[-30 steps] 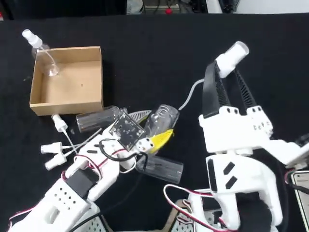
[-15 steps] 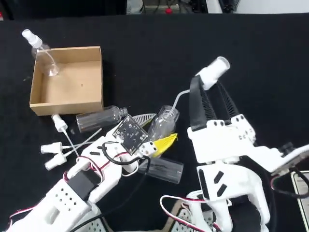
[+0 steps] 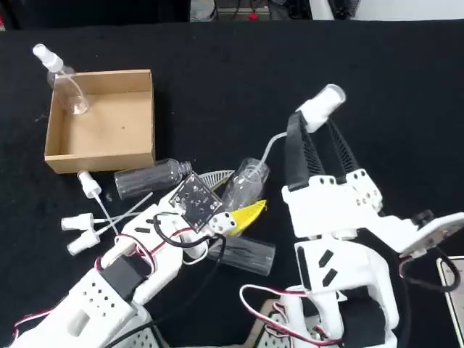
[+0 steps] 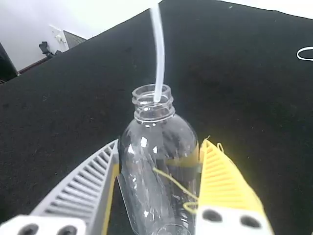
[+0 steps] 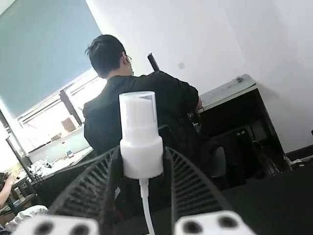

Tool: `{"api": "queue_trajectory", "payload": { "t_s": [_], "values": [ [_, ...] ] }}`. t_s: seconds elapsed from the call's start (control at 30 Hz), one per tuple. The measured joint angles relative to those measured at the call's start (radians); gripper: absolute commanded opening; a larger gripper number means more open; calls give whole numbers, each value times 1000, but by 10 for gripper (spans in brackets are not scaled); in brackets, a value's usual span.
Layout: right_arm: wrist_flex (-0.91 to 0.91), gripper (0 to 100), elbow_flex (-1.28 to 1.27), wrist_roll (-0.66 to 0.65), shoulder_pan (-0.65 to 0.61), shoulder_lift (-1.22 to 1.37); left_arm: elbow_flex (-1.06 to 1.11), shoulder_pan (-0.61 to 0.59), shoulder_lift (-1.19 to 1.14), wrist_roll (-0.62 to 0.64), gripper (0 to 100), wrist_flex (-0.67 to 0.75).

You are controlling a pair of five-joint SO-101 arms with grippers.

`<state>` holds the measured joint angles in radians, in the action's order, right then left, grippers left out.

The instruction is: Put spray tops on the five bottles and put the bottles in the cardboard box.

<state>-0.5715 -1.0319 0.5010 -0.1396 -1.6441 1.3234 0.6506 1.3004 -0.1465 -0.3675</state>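
My left gripper (image 3: 233, 194) (image 4: 157, 164) is shut on a clear bottle (image 3: 245, 183) (image 4: 155, 166), held tilted with its open neck up. My right gripper (image 3: 317, 119) (image 5: 142, 164) is shut on a white spray top (image 3: 322, 103) (image 5: 141, 139). Its thin tube (image 3: 267, 148) (image 4: 157, 49) curves down and its end sits inside the bottle's neck. One capped bottle (image 3: 64, 83) leans in the far left corner of the cardboard box (image 3: 101, 161). Two more clear bottles lie on the table: one (image 3: 151, 178) next to the box, another (image 3: 243, 254) under my left arm.
Three loose spray tops (image 3: 83, 217) with tubes lie on the black table in front of the box, left of my left arm. The far side of the table is bare black cloth.
My right gripper carried the spray top left and lower, bringing its tube into the bottle's neck. My left gripper held the bottle nearly still. In the last half second little moved.
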Motion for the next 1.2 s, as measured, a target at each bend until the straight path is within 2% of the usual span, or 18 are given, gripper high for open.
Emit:
{"api": "queue_trajectory", "payload": {
  "t_s": [1.0, 1.2],
  "values": [
    [38, 15, -18, 0, 17, -2, 0, 0, 0, 0, 170, 0],
    [61, 15, -78, -8, -74, 2, 0, 0, 0, 0, 170, 0]
  ]
}}
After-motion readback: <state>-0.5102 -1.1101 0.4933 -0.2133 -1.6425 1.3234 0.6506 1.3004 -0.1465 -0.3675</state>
